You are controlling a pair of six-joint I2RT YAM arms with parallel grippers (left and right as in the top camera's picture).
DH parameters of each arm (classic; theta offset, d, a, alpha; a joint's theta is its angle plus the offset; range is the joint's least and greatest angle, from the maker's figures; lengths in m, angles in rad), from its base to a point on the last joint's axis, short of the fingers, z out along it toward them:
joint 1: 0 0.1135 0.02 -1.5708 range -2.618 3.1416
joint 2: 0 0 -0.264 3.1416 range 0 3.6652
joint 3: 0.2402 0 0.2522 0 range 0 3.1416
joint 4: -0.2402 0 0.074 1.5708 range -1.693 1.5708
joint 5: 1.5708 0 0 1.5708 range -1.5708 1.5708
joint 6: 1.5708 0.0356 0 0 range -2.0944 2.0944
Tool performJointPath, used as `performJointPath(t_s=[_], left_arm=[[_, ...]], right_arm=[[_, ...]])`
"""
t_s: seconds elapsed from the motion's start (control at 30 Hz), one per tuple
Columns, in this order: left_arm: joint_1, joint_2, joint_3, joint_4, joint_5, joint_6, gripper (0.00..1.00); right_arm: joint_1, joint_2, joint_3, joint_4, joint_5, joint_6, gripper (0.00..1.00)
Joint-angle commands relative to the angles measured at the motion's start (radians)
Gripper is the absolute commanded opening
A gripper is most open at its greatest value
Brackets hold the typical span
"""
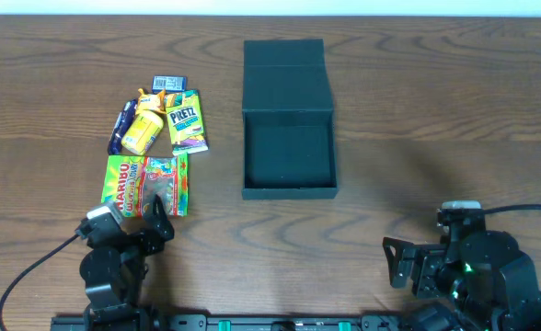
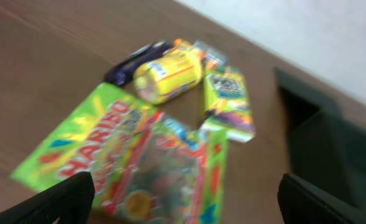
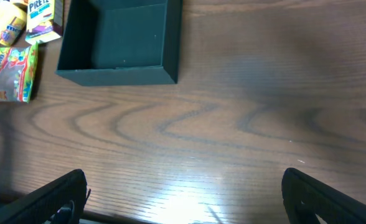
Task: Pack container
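Two arms sit at the near edge of a wooden table (image 1: 436,110), one on each side. The container (image 1: 289,192), a dark box, stands near the middle of the table, a little toward the far side. It is open, and its hinged lid (image 1: 286,87) lies folded back flat behind it. Inside, only its own dark floor and walls show.

Left of the box, well apart from it, lies a loose cluster of snacks. A green and yellow Haribo bag (image 1: 145,185) lies flat, nearest the left arm. Beyond it are a yellow packet (image 1: 143,131) and a green Pretz box (image 1: 186,120) side by side, with a dark blue packet (image 1: 121,127) against the yellow one's left side. A small dark packet (image 1: 170,83) lies at the far end of the group.

The left gripper (image 2: 189,205) is at the near edge of the Haribo bag. Its fingers (image 2: 58,199) are spread wide and hold nothing. The left wrist view is blurred, and whether a fingertip touches the bag cannot be told.

The right gripper (image 3: 186,199) is over bare wood, nearer than the box and to its right. Its fingers (image 3: 332,199) are also spread wide and hold nothing. In the right wrist view the box shows at upper left, with the bag's corner beside it.
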Motion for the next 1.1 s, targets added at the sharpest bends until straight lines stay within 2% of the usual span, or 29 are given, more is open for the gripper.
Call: performJointPath(t_s=[0.0,0.17,0.3,0.43,0.53,0.8,0.97,1.07], left_arm=[[0.002,-0.003,0.002,0.029,0.069,-0.093,0.95],[0.002,0.016,0.093,0.005,0.017,-0.099,0.95],[0.002,0.102,0.194,-0.036,-0.069,-0.113,0.95],[0.002,0.28,0.33,-0.138,-0.12,-0.115,0.96],[0.002,0.48,0.455,-0.209,-0.129,-0.114,0.95],[0.002,0.934,0.715,-0.266,0.091,-0.118,0.95],[0.002,1.108,0.761,-0.192,0.249,-0.121,0.95],[0.002,1.177,0.761,-0.19,0.251,-0.122,0.95]], right_arm=[[-0.005,-0.001,0.01,-0.004,-0.003,-0.011,0.99],[-0.005,-0.001,0.01,-0.004,-0.003,-0.011,0.99],[-0.005,-0.001,0.01,-0.004,-0.003,-0.011,0.99],[-0.005,-0.001,0.011,-0.004,-0.003,-0.011,0.99],[-0.005,-0.001,0.011,-0.004,-0.003,-0.011,0.99],[-0.005,-0.001,0.011,-0.004,-0.003,-0.011,0.99],[-0.005,-0.001,0.011,-0.004,-0.003,-0.011,0.99],[-0.005,-0.001,0.011,-0.004,-0.003,-0.011,0.99]])
